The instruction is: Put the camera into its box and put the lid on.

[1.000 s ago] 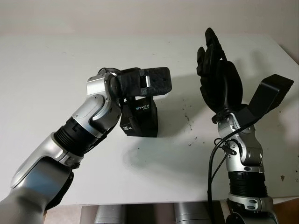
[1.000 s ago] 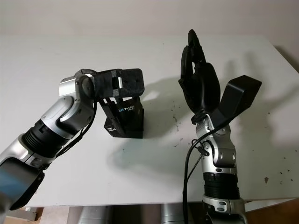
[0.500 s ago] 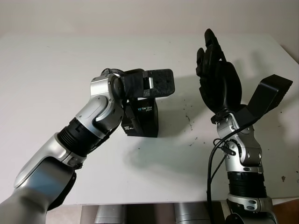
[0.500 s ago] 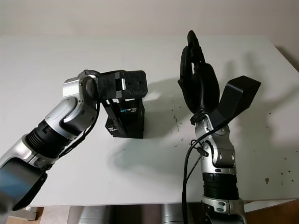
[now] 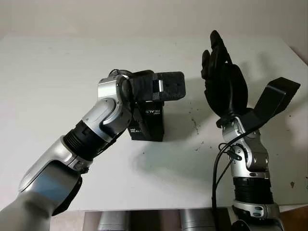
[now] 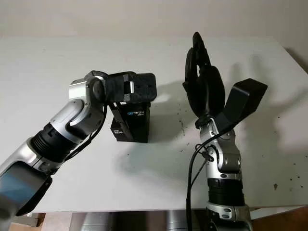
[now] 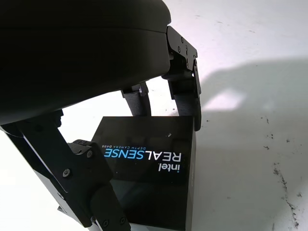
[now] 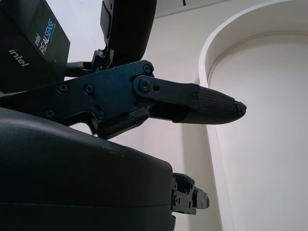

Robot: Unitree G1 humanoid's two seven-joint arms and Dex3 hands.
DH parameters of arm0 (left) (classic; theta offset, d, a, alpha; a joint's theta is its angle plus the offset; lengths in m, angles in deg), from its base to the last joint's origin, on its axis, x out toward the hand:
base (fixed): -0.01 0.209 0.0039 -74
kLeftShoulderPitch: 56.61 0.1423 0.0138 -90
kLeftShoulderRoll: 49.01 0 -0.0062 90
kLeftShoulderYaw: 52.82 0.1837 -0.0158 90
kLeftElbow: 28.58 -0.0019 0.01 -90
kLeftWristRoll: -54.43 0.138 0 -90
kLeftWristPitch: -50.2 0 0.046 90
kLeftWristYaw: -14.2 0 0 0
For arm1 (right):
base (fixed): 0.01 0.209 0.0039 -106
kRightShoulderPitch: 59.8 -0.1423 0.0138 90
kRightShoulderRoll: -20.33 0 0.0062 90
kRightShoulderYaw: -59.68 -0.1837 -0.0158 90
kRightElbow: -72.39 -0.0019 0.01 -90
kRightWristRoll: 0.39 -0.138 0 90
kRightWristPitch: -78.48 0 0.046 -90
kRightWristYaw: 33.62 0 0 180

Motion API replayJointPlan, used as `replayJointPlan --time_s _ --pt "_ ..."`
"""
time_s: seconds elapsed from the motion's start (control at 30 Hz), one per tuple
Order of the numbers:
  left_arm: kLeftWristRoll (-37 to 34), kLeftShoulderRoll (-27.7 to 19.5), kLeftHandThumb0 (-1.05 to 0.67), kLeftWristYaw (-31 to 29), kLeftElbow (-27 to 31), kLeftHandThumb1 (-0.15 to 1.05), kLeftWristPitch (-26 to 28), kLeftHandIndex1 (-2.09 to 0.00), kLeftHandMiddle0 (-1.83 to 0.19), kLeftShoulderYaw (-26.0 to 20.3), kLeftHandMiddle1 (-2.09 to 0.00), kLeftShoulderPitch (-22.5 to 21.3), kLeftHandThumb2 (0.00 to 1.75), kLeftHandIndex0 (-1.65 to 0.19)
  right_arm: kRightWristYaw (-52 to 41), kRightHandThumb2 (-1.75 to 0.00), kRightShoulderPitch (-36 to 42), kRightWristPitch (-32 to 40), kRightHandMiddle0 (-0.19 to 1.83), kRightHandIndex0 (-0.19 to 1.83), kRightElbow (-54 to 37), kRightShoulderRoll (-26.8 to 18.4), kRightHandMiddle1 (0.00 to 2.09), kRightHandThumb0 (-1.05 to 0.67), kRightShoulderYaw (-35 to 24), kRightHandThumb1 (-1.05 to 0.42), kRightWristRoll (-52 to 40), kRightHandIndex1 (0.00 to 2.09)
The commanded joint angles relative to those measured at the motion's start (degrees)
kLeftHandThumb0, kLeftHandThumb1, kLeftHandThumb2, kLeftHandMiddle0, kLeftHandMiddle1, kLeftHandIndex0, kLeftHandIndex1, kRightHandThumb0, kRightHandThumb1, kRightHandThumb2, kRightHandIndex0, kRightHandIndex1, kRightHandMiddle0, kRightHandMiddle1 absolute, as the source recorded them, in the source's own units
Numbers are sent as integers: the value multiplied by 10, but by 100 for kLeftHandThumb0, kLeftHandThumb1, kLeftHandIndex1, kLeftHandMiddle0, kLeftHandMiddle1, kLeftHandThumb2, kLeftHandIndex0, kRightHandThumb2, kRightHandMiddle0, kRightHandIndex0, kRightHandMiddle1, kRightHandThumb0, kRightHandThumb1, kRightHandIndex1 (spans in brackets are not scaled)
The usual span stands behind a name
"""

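Judging by the head views, the task looks close to done: the black box [image 5: 148, 121] stands upright near the middle of the white table [image 5: 48, 86], its top shut, and no camera lies loose on the table, so it is presumably inside, though that cannot be checked. What may remain is a last press on the lid and pulling the hand clear. The left hand [image 5: 159, 86] hovers directly over the box top, forearm reaching in from the near left and wrist bent so the hand extends to the right. The right hand [image 5: 222, 79] is raised upright, well apart to the right of the box, holding nothing, fingers straight up.

From the left wrist, the lid [image 7: 144, 156] with its printed lettering sits flush on the box, just under the hand. One finger [image 7: 185, 82] hangs down past the lid's far edge and others frame its sides; whether any finger actually grips the box cannot be told.

From the right wrist, the right hand's finger [image 8: 192, 103] stretches out straight and empty, with the box in the background.
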Motion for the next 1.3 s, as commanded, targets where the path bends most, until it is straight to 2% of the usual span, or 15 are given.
replayJointPlan --time_s 0.0,0.07,0.17,0.2,0.33,0.47,0.57,0.63,0.7,0.73,0.8,0.83,0.9,1.03,1.27 --pt "4 12 -23 3 -1 88 0 -141 -9 0 -101 -20 5 -32 0 -58 4 -3 -16 -19 -7 1 5 -76 -1 -105 -1 1" --pt "9 16 -26 -1 -4 89 11 -137 -13 4 -100 -23 5 -29 1 -57 4 -3 -15 -19 -7 2 5 -76 -2 -105 -2 2" --pt "9 19 -25 -4 -4 88 14 -136 -1 6 -151 -21 6 -19 4 -57 4 -3 -15 -19 -7 5 6 -76 -1 -105 -2 2" --pt "12 18 -27 -7 -5 89 12 -136 3 11 -156 -22 6 -17 4 -58 4 -3 -15 -19 -7 5 5 -76 -1 -105 -2 2" --pt "12 19 -25 -4 1 89 7 -139 1 9 -149 -14 5 -15 1 -57 5 -5 -15 -19 -4 6 5 -76 -2 -105 -3 2" --pt "15 25 -24 -7 0 91 27 -128 0 8 -154 -11 6 -3 2 -57 6 -4 -15 -19 -5 6 6 -76 -2 -105 -3 3" --pt "8 31 -26 -7 10 97 48 -90 -20 -3 -151 -5 6 0 3 -57 6 -1 -15 -19 -7 6 5 -76 -3 -105 -3 3" --pt "5 29 -29 -23 13 98 61 -83 -24 4 -151 -9 6 -2 2 -57 6 -3 -15 -19 -6 6 5 -76 -3 -105 -3 3" --pt "-3 15 -42 -69 14 103 55 -73 7 21 -106 -19 8 3 1 -56 6 -5 -15 -19 -4 6 5 -76 -3 -105 -3 3" --pt "-8 6 -48 -101 14 104 45 -71 8 33 -73 -27 11 8 2 -56 6 -5 -15 -19 -4 6 5 -76 -3 -105 -3 3" --pt "-10 -5 -64 -164 11 104 48 -21 14 56 -23 -44 23 17 3 -57 6 -4 -15 -19 -5 7 6 -75 -2 -105 -2 3" --pt "-8 -7 -69 -182 10 105 57 -11 17 63 -12 -50 27 18 4 -57 6 -3 -14 -19 -6 7 6 -75 -2 -105 -2 3" --pt "4 -14 -77 -203 15 105 49 -2 19 83 -2 -54 36 19 6 -57 5 -2 -14 -19 -7 7 6 -76 -2 -105 -1 4" --pt "19 -24 -86 -222 24 105 24 0 19 100 0 -55 52 19 8 -56 5 -1 -14 -18 -6 6 6 -76 -3 -105 -2 4" --pt "15 -39 -91 -255 30 105 29 0 19 85 0 -50 57 19 8 -56 3 1 -13 -18 -5 4 6 -76 -6 -105 -3 5"
